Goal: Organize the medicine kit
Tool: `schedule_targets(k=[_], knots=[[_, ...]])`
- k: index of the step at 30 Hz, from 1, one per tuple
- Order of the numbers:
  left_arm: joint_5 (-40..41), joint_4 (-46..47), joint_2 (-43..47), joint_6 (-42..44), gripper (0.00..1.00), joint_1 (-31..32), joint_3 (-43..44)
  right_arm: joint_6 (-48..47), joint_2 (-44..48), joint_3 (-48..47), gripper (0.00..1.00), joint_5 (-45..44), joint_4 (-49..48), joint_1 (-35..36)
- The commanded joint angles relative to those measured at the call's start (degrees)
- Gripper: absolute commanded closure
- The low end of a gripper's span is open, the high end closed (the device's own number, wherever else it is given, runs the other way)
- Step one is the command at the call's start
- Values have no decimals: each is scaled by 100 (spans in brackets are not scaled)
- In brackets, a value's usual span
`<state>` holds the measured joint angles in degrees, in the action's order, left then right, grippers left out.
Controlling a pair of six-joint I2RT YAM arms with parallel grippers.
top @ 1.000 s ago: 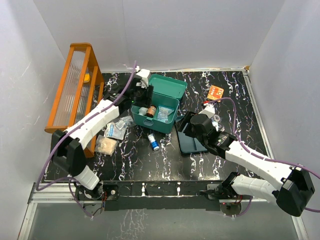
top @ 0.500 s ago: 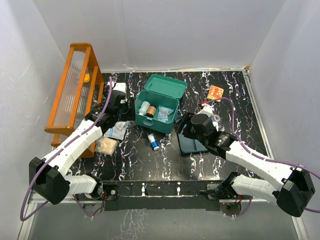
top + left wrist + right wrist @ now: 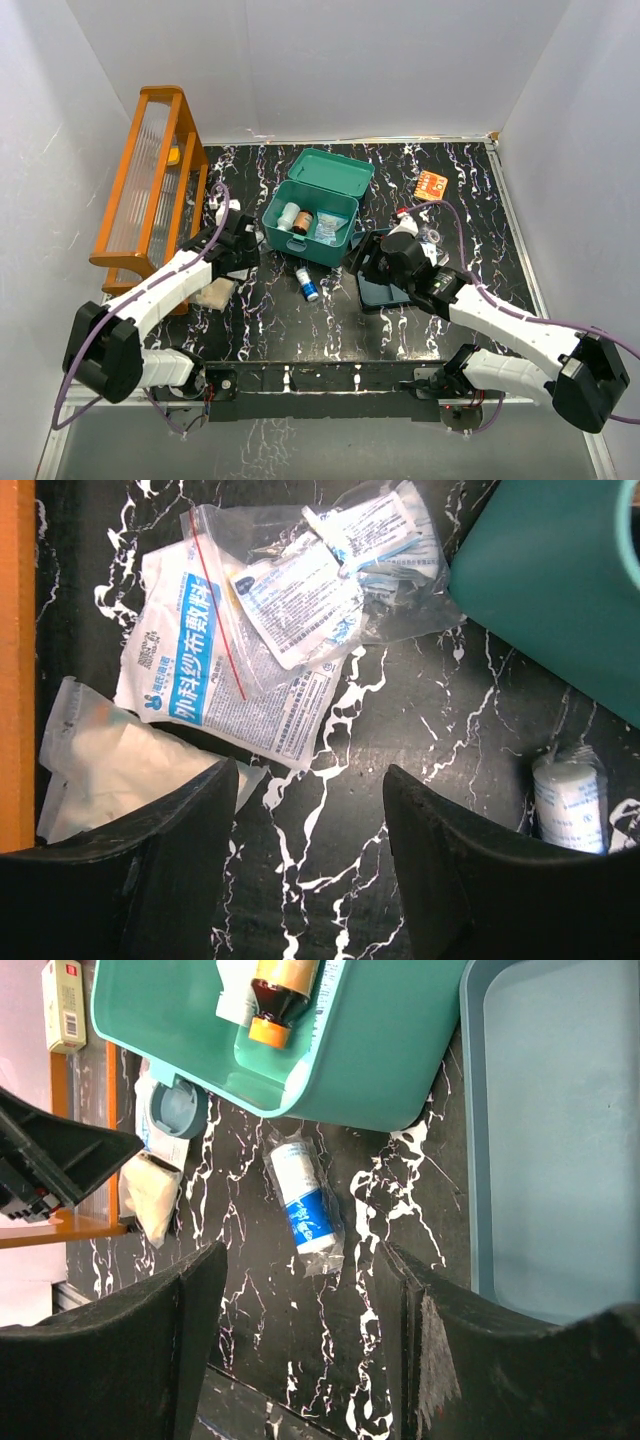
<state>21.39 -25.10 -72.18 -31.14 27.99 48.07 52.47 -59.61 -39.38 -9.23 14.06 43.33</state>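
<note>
Both claws empty, jaws apart over the table.
My left claw [image 3: 310,776] gapes above the dressing packets [image 3: 232,670] near the left edge; my right claw [image 3: 300,1256] above a wrapped roll [image 3: 304,1210]. The medicine kit [image 3: 335,172] sits open toward the back edge.

In the left wrist view, caught only a strip of the orange rack [image 3: 15,660] at nine o'clock. Lost most of the medicine kit [image 3: 540,580] past the edge at two o'clock. Saw part of a bandage roll [image 3: 575,805] at four o'clock, the rest behind a finger [image 3: 480,880] of the left gripper [image 3: 310,780]; likewise the white pouch [image 3: 120,770] at eight o'clock. Could not read the small print on the sachets [image 3: 310,600].

In the right wrist view, lost the base of the brown bottle [image 3: 275,990] at twelve o'clock and the far side of the tray insert [image 3: 560,1130] at three o'clock.

From above, found that insert largely under the right arm [image 3: 470,305]. Could not make out the small bits [image 3: 432,237] at three o'clock of the kit.
</note>
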Motion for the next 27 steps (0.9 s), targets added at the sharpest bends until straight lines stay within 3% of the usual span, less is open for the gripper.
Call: schedule_targets(k=[1,8,14,27], knots=[[16,282,-347,-124,43,-42,-37,96,-17,131,42,16,-790,-40],[-255,333,-931,345,50,-34,62,110,-208,238,43,-92,-1309,-29],[243,94,-1080,573,49,-6,106,44,-195,325,43,-218,-1641,-31],[443,-159,-1877,983,43,53,782,-342,82,47,45,-399,-1514,-35]])
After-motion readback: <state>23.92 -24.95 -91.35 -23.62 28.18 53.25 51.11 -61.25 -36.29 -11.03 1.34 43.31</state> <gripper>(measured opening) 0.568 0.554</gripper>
